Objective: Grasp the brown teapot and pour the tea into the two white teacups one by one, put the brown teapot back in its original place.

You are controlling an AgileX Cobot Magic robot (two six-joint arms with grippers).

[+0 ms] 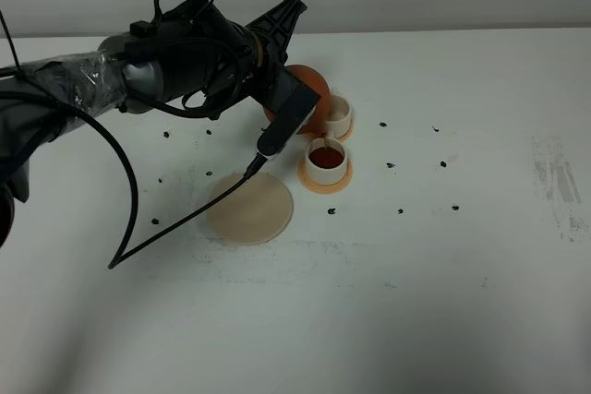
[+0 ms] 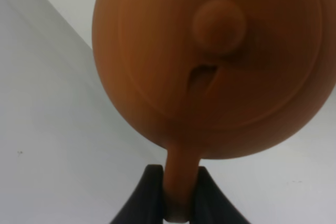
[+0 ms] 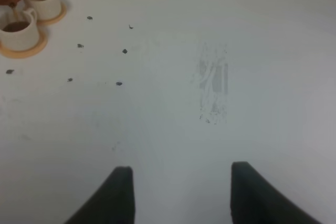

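One near white teacup point(image 1: 326, 156) holding tea, far white teacup point(image 1: 339, 113) apparently empty, both right of centre | left tool point(image 2: 177, 184) clamped on brown teapot point(image 2: 210, 61) handle, pot tilted above them | right tool point(image 3: 181, 179) wide, empty | risk: thin-handle grip slipping, tea spilling over counter point(image 1: 462, 302)

Item: two orange round coasters point(image 1: 325, 188) point(image 1: 347, 133), side by side, centre of white surface point(image 1: 416, 302) toward far edge. Black specks point(image 1: 331, 211) scattered around. Grey scuff mark point(image 1: 554, 182) near right edge.

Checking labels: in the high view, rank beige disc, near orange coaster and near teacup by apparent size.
1. beige disc
2. near orange coaster
3. near teacup, only slightly smaller than its coaster
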